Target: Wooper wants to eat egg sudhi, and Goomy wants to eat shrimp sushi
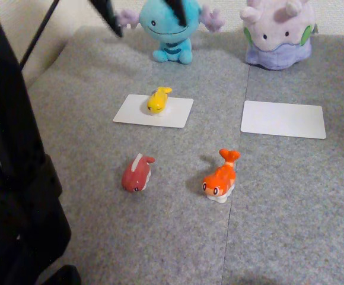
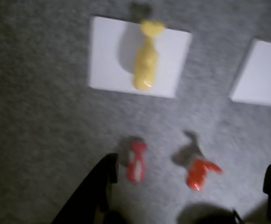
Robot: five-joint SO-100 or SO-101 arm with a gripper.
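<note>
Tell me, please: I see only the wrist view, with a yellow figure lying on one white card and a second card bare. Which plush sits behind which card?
Observer: In the other view, Wooper sits behind the loaded card, the one that holds the egg sudhi.
Operator: And who is behind the bare card?
Observer: Goomy sits behind the bare card, at the far edge of the carpet.
Operator: My picture is blurred. Which way does the shrimp sushi face?
Observer: The shrimp sushi has its dark eyes toward the near edge and its forked tail toward the plush toys.
</note>
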